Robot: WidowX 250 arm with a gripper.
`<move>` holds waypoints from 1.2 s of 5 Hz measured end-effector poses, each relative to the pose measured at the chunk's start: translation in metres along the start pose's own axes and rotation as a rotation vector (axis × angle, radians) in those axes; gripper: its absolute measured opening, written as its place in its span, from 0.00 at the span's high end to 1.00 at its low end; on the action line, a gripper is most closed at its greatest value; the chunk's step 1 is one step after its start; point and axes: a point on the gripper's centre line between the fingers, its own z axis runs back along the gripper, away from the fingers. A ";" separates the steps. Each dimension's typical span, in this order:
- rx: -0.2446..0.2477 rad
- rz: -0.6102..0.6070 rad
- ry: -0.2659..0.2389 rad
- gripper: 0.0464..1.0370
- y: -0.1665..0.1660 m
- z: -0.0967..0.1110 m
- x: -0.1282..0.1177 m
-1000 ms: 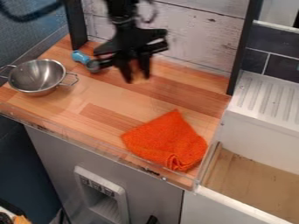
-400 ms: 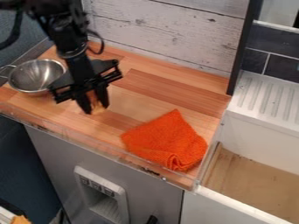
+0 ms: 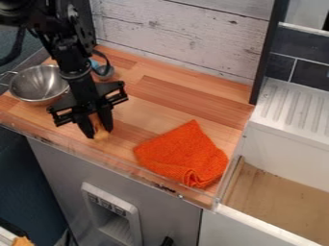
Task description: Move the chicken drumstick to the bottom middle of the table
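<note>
the end effector (image 3: pixel 99 133) has shifted forward, the chicken drumstick (image 3: pixel 99 129) pinched between its slightly parted fingers.

One drumstick (image 3: pixel 99 129), one colander (image 3: pixel 37 86), one cloth (image 3: pixel 183 154)

The arm (image 3: pixel 77 62) is black, with chunky, angular parts above and a slimmer, rounded section beside the colander (image 3: pixel 31 87), ringed by a collar (image 3: pixel 77 76). A thin black cable (image 3: pixel 108 62) loops on the side away from the colander; a thicker one (image 3: pixel 14 54) curves above it. The gripper (image 3: pixel 96 128) has a broad, winged black body with open slots and two dark, blocky fingers (image 3: pixel 84 127).
</note>
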 end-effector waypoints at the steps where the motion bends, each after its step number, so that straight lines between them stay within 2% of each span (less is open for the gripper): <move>1: -0.015 -0.021 0.044 0.73 -0.002 -0.014 -0.004; 2: 0.003 -0.022 0.050 0.66 -0.001 -0.016 -0.003; 3: 0.023 0.009 0.080 0.37 0.001 -0.017 -0.006; 4: 0.028 0.009 0.066 0.08 -0.003 -0.008 -0.007; 5: 0.014 -0.008 0.028 0.03 -0.011 0.019 -0.008; 6: -0.030 -0.017 -0.033 0.04 -0.018 0.052 -0.007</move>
